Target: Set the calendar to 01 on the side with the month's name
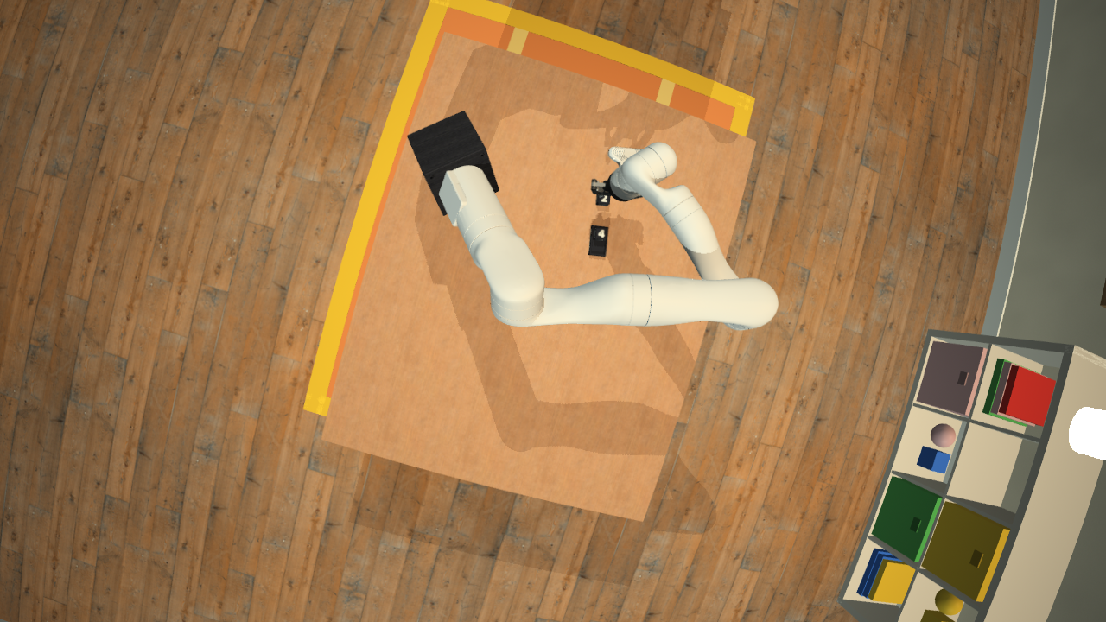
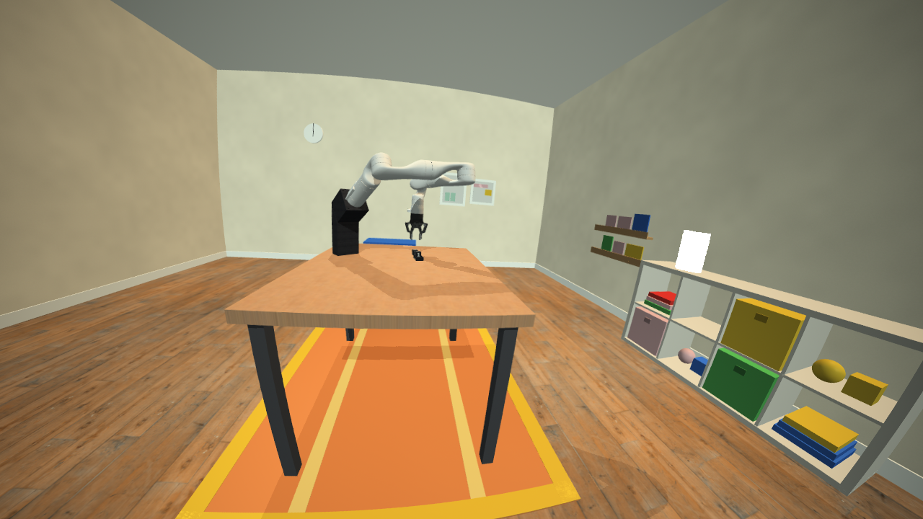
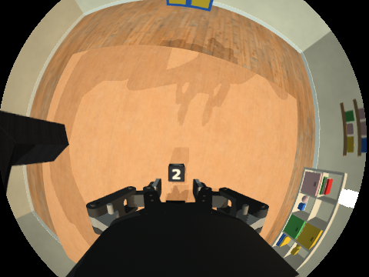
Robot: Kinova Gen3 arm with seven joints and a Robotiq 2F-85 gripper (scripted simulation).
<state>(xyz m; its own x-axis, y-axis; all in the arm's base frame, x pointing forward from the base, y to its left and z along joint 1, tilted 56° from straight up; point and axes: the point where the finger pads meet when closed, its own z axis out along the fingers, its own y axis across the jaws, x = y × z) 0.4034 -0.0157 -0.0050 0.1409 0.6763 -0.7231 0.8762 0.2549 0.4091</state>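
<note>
A small black cube showing a white 2 on top (image 1: 603,198) lies on the table, outside the tray; it also shows in the wrist view (image 3: 177,174). The black tray (image 1: 598,243) lies a short way from it and holds a cube showing 4 on top (image 1: 600,231) at the end nearer the loose cube. My gripper (image 1: 600,186) (image 2: 416,227) hangs well above the table, over the cube with the 2. Its fingers stand about half open with nothing between them. The month's name is not visible in any view.
The arm's black base (image 1: 451,152) stands at the table's far left corner. A shelf unit with coloured boxes (image 2: 761,361) stands off to the right of the table.
</note>
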